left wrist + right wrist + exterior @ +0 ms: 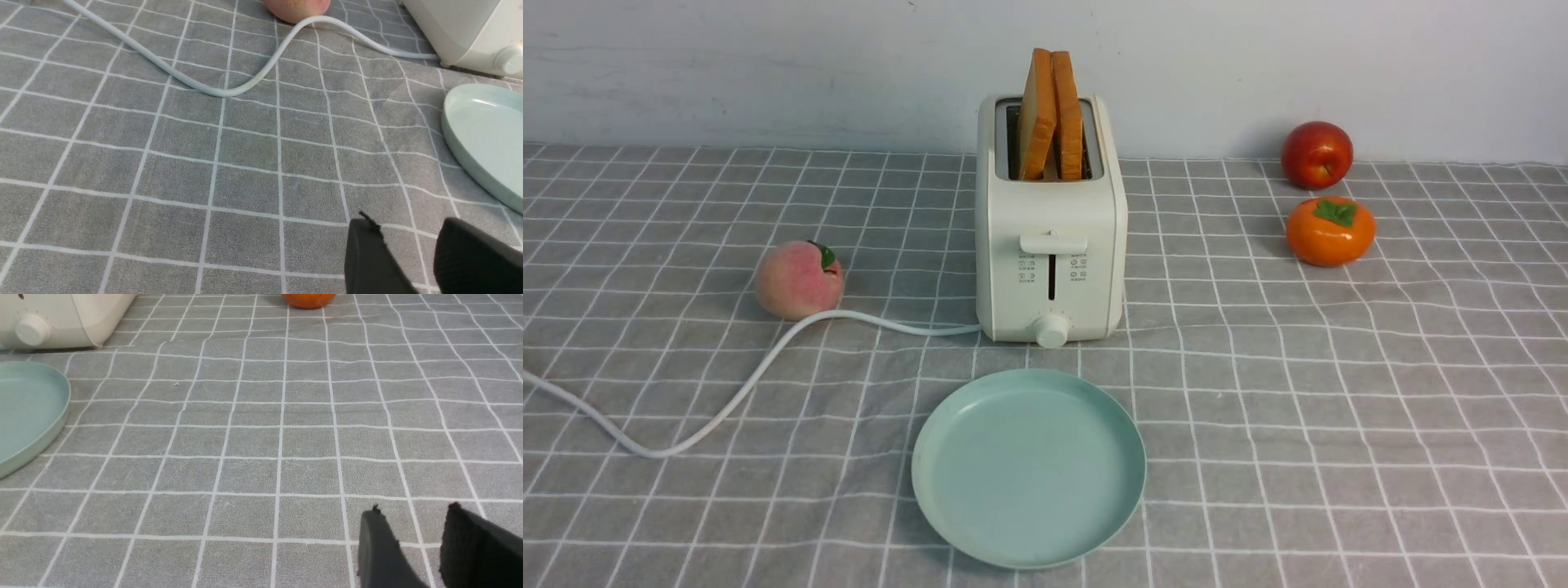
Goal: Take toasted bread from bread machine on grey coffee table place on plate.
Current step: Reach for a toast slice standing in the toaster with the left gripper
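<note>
Toasted bread (1039, 114) standing in bread machine (1049, 208) slots, plate (1029, 469) just in front, both jaws parted

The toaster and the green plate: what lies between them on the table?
Nothing: in the front view only a bare strip of grey checked cloth separates the toaster from the plate.

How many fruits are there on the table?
3. A peach lies left of the bread machine, beside its cord; a red apple sits far right by the wall; an orange persimmon sits just in front of the apple. Another could hide behind the bread machine.
</note>
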`<state>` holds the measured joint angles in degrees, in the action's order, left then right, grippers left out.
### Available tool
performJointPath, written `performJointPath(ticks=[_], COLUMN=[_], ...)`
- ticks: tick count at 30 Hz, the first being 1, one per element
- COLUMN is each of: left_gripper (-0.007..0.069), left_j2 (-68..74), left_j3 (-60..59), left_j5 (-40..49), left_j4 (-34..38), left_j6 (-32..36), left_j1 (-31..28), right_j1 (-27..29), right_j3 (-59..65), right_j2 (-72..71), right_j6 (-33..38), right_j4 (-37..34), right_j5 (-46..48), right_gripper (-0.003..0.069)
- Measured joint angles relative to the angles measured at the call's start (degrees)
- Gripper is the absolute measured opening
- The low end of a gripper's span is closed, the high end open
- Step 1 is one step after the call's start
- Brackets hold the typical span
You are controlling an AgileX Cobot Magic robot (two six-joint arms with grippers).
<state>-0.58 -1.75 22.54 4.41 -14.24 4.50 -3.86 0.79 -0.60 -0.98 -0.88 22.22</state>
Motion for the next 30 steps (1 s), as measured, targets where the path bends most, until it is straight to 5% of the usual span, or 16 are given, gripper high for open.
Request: performJointPath(ticks=[7, 16, 22, 28, 30], left_gripper=[0.0238, 0.0238, 0.0228, 0.0001, -0.0014], left_j2=[0.0, 0.0, 0.0, 0.0, 0.0], left_j3=[0.0, 0.0, 0.0, 0.2, 3.2], left_j5=[-3.9, -22.5, -30.0, -35.3, -35.0], left_j4=[3.1, 21.0, 26.3, 27.2, 27.2], left_j6=[-2.1, -8.4, -8.7, -8.7, -7.8], left_j1=[0.0, 0.0, 0.0, 0.0, 0.0], right_j1=[0.0, 0.0, 0.0, 0.0, 0.0], right_j3=[0.0, 0.6, 0.6, 0.1, -3.6], right_j2=[0.0, 0.0, 0.0, 0.0, 0.0], right_j6=[-0.2, -7.6, -7.0, -6.4, -7.2], right_j4=[-0.4, -19.5, -24.4, -27.3, -28.3], right_j5=[-0.1, -11.5, -16.3, -21.2, -19.7], right_gripper=[0.0239, 0.0239, 0.0239, 0.0239, 0.0235])
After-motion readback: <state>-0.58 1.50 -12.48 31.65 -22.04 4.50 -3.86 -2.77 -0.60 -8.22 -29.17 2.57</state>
